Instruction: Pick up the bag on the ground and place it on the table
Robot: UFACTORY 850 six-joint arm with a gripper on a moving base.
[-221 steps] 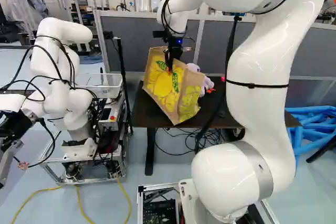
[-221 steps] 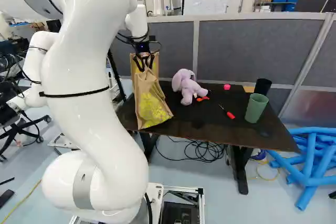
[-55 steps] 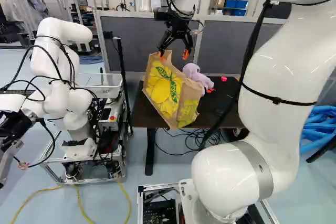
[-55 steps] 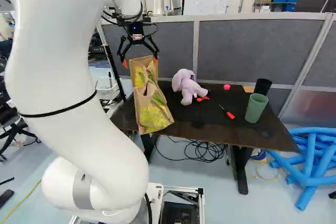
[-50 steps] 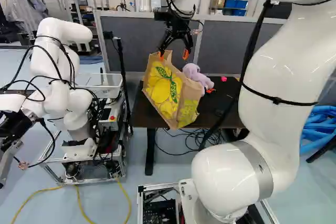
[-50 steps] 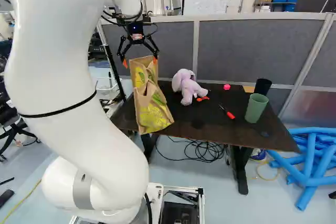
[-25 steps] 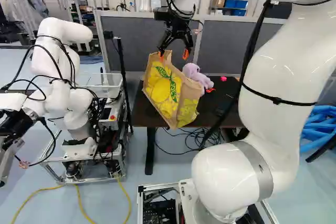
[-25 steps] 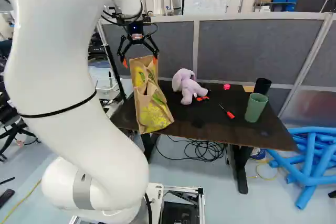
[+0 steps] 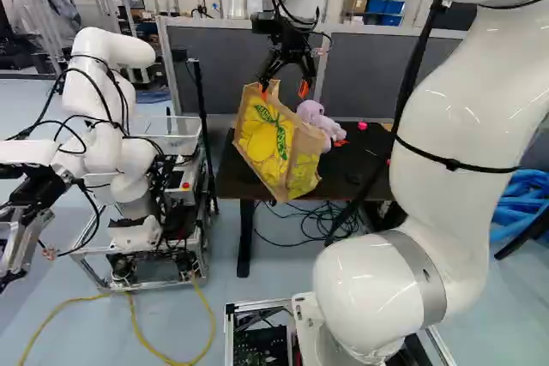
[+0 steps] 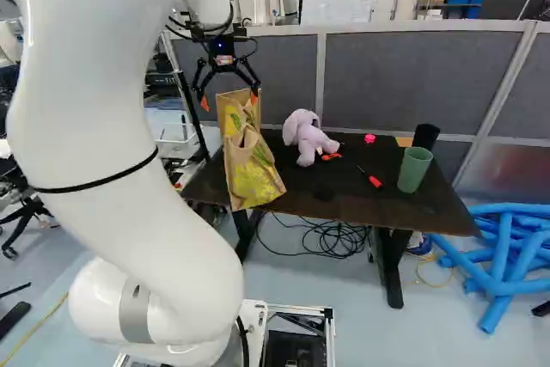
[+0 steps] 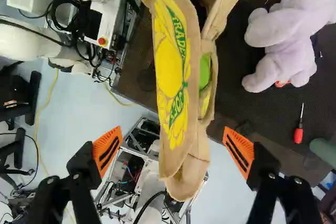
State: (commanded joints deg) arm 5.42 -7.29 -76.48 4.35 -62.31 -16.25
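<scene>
The base is showing a small move since half a second ago, while the arm is keeping its pose. The gripper is standing open above the bag, which is sitting tilted on the table, its lower part reaching over the near edge. In the wrist view, gaps are showing between the bag and both fingers. The plush rabbit is lying near the bag, and the screwdriver and green cup are occupying the farther side.

Item count relative to the gripper: one bag and one table below; one plush toy, screwdriver, green cup, black cylinder, pink item and orange item to one side; another robot, quantity one, to the opposite side.
</scene>
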